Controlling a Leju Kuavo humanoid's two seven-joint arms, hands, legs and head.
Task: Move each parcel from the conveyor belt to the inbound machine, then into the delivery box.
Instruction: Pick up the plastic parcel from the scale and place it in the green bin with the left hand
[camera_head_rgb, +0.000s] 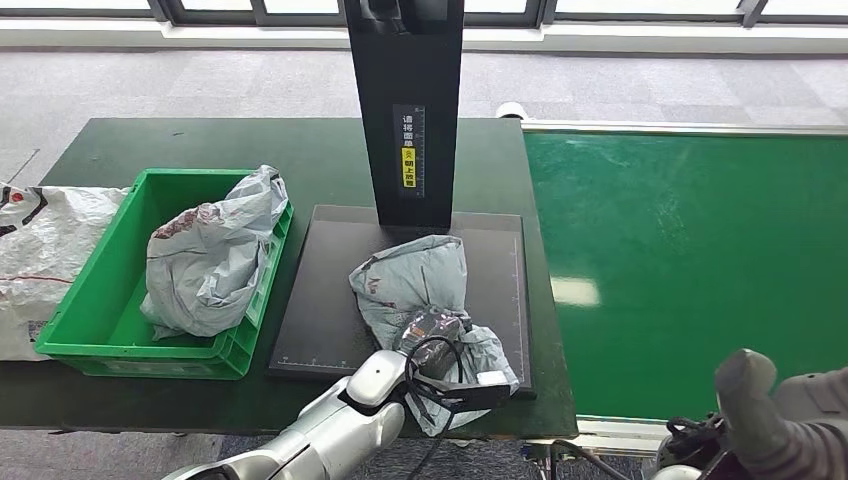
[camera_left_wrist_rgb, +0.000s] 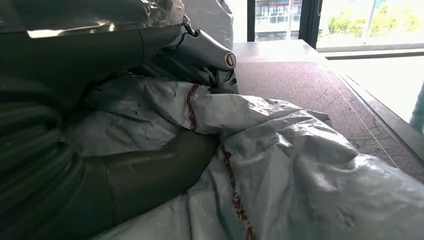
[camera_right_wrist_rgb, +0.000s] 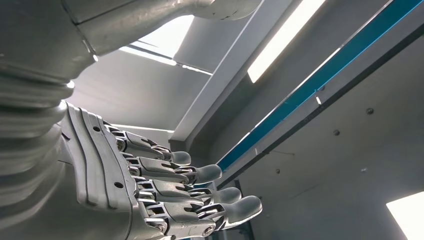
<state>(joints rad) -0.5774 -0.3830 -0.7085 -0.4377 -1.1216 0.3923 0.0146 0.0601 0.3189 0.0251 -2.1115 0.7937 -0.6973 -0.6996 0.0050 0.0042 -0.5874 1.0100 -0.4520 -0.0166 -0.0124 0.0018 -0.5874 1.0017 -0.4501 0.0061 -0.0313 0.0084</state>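
Observation:
A crumpled grey parcel (camera_head_rgb: 420, 275) lies on the black platform of the inbound machine (camera_head_rgb: 320, 300), its near end hanging over the platform's front edge. My left hand (camera_head_rgb: 440, 345) grips that near end. In the left wrist view the thumb (camera_left_wrist_rgb: 150, 175) presses into the grey parcel (camera_left_wrist_rgb: 300, 165) with the fingers (camera_left_wrist_rgb: 205, 50) on its other side. My right hand (camera_head_rgb: 750, 400) hangs low at the near right, off the green conveyor belt (camera_head_rgb: 690, 250), fingers (camera_right_wrist_rgb: 200, 192) stretched out and holding nothing. The green delivery box (camera_head_rgb: 110, 300) at the left holds another grey parcel (camera_head_rgb: 215, 250).
The machine's black post (camera_head_rgb: 405, 110) rises behind the platform. A white sack (camera_head_rgb: 40, 250) lies left of the box on the dark green table (camera_head_rgb: 100, 150). No parcels show on the belt.

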